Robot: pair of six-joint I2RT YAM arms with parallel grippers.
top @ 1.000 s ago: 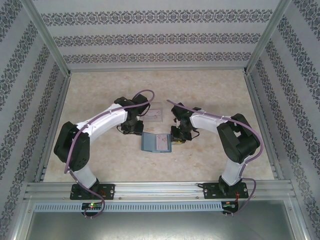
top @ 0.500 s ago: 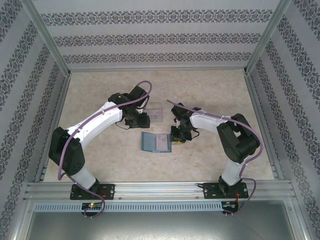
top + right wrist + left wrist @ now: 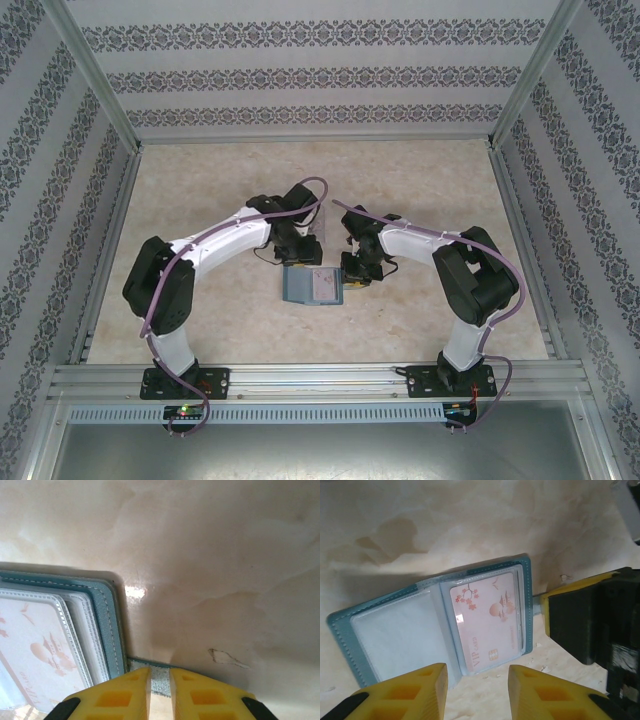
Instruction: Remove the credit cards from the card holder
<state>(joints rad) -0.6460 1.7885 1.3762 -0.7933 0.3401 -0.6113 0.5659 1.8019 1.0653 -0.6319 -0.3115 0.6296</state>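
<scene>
Card holder (image 3: pixel 312 286) open on table (image 3: pixel 200 200). R gripper (image 3: pixel 160 674) pinched on strap tab (image 3: pixel 161 684), prob to pin holder flat. L gripper (image 3: pixel 477 680) part open, over pink VIP card (image 3: pixel 490 625) in clear pocket (image 3: pixel 517 630), not out yet.

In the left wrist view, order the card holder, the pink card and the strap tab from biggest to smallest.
Largest: card holder. Then pink card, filling one pocket. Smallest: strap tab, just a sliver.

Both arms elbowed inward, wrists meeting mid-table; left gripper (image 3: pixel 476 682) aimed downward, yellow fingers (image 3: pixel 410 692) partly open; right gripper (image 3: pixel 160 678) low, fingers nearly together, pinching the strap tab (image 3: pixel 159 674) of the card holder (image 3: pixel 107 625)
</scene>
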